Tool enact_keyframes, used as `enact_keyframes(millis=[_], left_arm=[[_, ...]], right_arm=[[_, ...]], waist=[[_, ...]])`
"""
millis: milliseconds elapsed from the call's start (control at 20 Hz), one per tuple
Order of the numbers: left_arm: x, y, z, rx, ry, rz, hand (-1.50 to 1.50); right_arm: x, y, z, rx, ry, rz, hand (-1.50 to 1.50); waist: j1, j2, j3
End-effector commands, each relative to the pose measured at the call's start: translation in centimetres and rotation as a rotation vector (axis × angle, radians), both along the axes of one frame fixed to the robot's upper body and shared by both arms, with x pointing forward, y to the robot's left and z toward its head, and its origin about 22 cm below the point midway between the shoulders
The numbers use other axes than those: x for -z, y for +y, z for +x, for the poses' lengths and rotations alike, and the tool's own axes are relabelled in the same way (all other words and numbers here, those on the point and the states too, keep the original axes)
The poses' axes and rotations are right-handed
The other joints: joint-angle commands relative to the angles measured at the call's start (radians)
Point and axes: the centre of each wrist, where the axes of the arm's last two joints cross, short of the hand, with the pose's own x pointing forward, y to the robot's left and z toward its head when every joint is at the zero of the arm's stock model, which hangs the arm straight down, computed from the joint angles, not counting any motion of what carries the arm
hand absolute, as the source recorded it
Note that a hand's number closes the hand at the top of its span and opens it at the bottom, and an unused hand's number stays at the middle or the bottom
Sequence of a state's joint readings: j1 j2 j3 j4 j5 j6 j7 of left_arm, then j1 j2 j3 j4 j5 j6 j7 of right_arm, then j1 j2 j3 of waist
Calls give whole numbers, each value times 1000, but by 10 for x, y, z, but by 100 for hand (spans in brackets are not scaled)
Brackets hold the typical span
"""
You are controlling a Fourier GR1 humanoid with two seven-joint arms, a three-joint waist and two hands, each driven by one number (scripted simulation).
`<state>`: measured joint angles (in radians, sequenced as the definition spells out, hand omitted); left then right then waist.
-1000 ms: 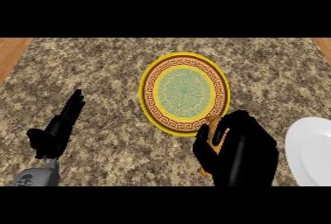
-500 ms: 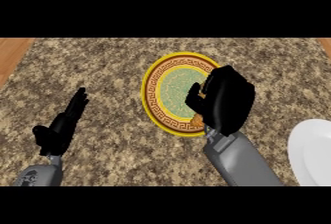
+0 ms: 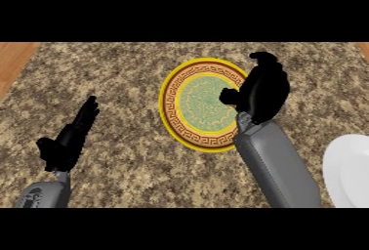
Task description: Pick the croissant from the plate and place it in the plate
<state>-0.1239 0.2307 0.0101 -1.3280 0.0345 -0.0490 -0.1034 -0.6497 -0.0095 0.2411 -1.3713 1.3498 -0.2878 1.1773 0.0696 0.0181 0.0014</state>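
Croissant itself does not show anywhere; I judge it is hidden inside the right hand (image 3: 261, 93), whose fingers are spread apart from the thumb above the right rim of the patterned plate (image 3: 173, 128). Left of this plate, well apart, the left hand (image 3: 69, 141) rests open with straight fingers. A white plate (image 3: 353, 171) lies to its right. Such pastry should be light, soft and flaky, so it is best held across the thick middle, not the thin ends.

Looking steeply down from head height onto the worktop (image 3: 122, 73), facing toward 12 o'clock. Sitting close, filled almost edge to edge by that worktop in a single view. Cutting off a white plate (image 3: 349, 171) at 4 o'clock; catching the left forearm (image 3: 45, 195) and right forearm (image 3: 277, 166) entering from 6 o'clock.
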Motion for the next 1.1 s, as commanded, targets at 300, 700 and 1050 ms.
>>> enact_keyframes(millis=[300,700,1050], left_arm=[[-1,5,-1,-18,1,-8,0],[1,23,-11,-59,18,6,0],[14,22,-23,-82,21,2,0]], right_arm=[[-5,-13,2,161,-377,368,-150],[27,-29,-56,106,-548,558,-150],[70,-36,-148,80,-547,514,-150]], waist=[[-20,-13,1],[-63,-28,1],[-83,-23,-1]])
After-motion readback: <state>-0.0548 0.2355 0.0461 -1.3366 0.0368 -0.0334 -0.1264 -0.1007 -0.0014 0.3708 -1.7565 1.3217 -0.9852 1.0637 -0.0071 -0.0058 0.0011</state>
